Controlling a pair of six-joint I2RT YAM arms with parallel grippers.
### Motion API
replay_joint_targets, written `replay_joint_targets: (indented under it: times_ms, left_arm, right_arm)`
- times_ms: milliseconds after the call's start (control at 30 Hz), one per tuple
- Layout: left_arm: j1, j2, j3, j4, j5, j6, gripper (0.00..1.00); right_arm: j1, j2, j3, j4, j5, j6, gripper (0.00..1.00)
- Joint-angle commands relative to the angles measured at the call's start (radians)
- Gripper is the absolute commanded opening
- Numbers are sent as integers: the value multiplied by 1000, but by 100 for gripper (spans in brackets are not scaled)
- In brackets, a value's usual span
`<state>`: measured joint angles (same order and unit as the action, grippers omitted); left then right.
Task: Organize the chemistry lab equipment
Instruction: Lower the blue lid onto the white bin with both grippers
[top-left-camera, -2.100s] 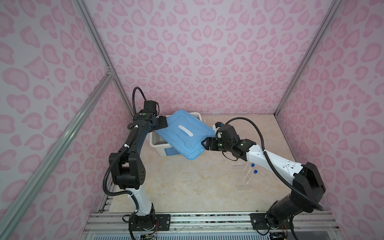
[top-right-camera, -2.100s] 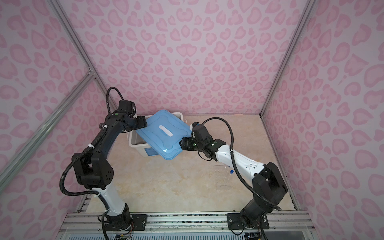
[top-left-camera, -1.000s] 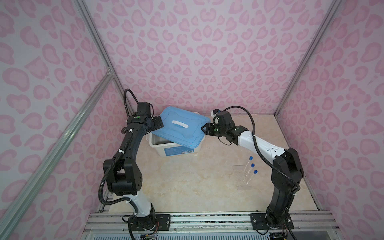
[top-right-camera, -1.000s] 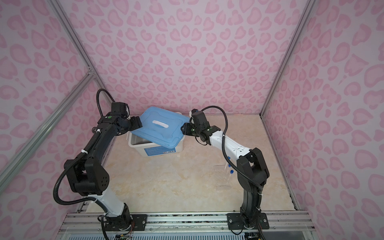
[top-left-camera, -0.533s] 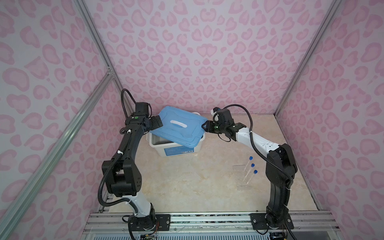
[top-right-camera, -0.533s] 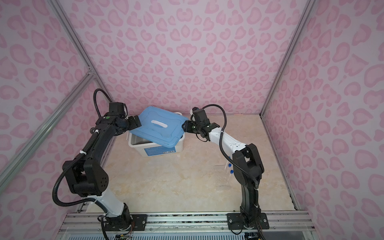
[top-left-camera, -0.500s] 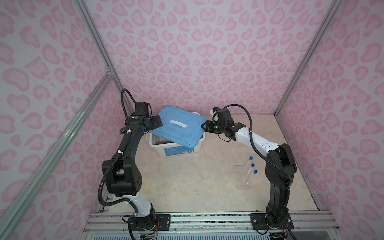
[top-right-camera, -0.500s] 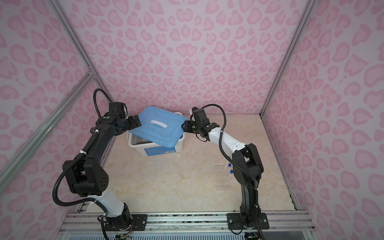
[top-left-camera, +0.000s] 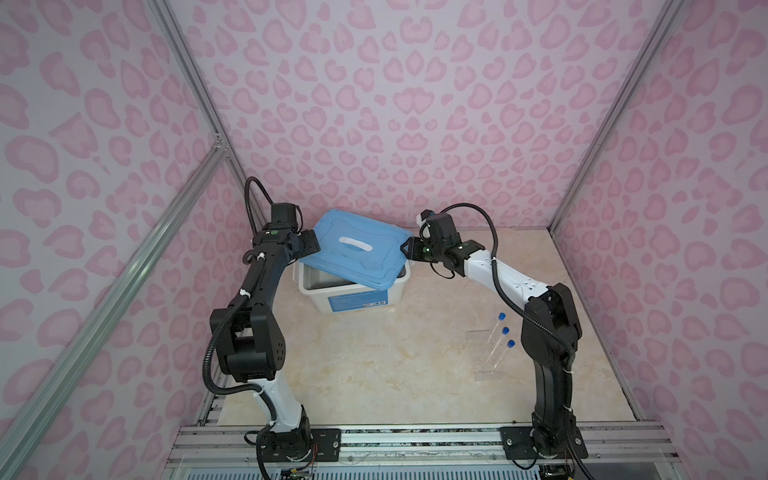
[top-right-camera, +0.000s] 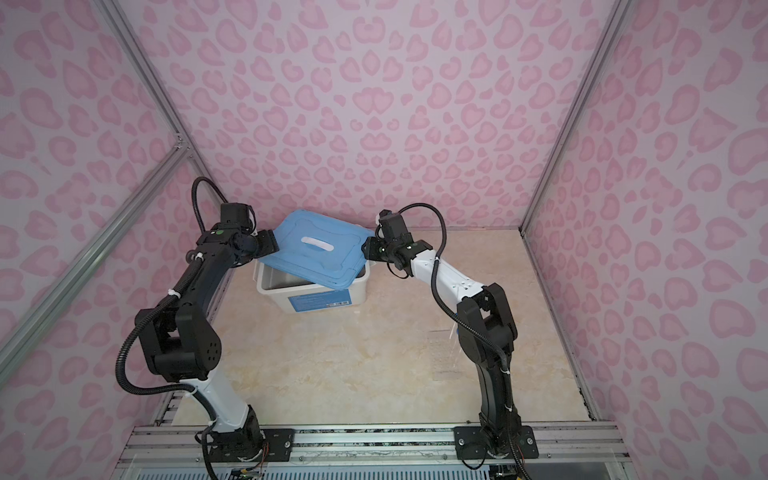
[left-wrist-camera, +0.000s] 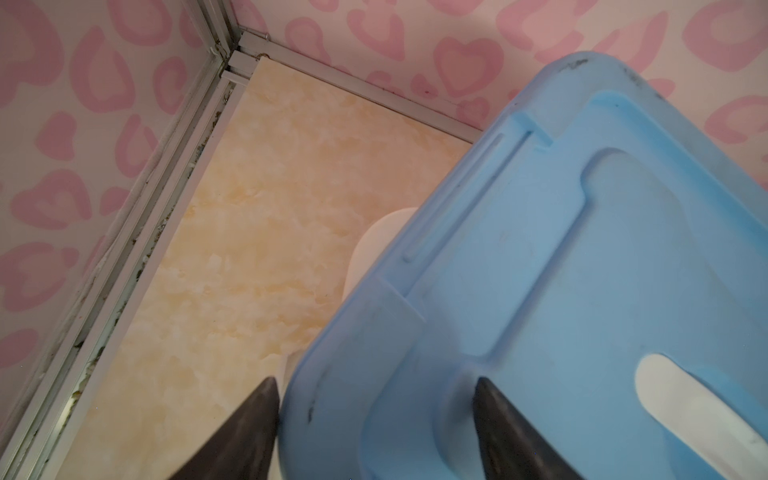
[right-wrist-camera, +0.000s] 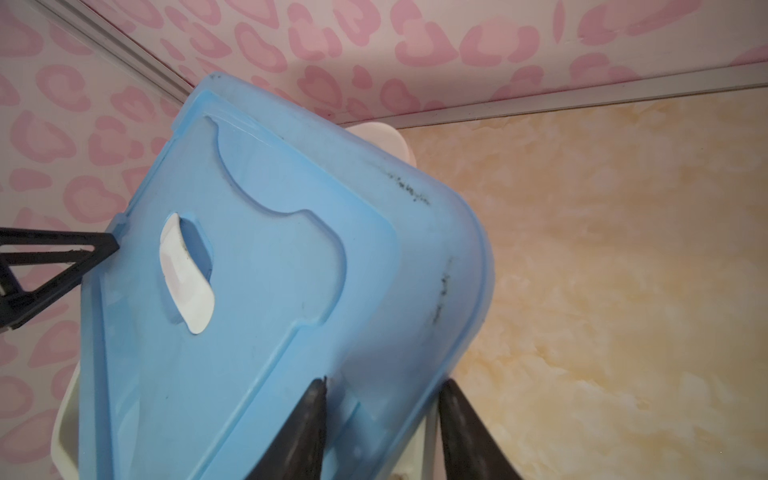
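Three blue-capped tubes (top-left-camera: 500, 343) stand in the clear rack (top-left-camera: 488, 370) front-right on the bench (top-left-camera: 374, 365), well apart from the nearer right end effector (right-wrist-camera: 383, 384), which is clenched on the blue lid (top-left-camera: 353, 253) rim, while the left end effector (left-wrist-camera: 374, 382) straddles its far corner, grip unclear.

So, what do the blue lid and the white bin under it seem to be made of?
The lid looks like moulded plastic, matte light blue: pressed ridges, dark scuffs near its rim. The bin is probably plastic too, smooth off-white, with a rounded rim and a printed blue label on its front.
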<state>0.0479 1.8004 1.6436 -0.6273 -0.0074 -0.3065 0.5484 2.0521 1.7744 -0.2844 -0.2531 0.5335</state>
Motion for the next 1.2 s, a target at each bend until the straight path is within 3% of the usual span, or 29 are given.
replay_joint_targets:
  times_ms: [0,167,600,933,1067,1167]
  left_arm:
    - [-5,-59,-66,-30,48,-21,74]
    - [-5,-172,-204,41,39,-47,74]
    - [-6,-281,-341,73,95,-94,74]
    - [16,-268,-122,-72,19,-40,88]
    - [19,-157,16,-63,47,-16,89]
    - [20,-19,132,-65,145,13,84]
  right_arm:
    - [6,36,34,-125,33,-38,43]
    - [5,78,106,-167,43,-20,43]
    - [11,127,218,-275,100,-49,42]
    - [-11,111,174,-245,101,-57,41]
    - [-11,103,144,-207,85,-69,41]
    - [-9,106,149,-205,76,-79,41]
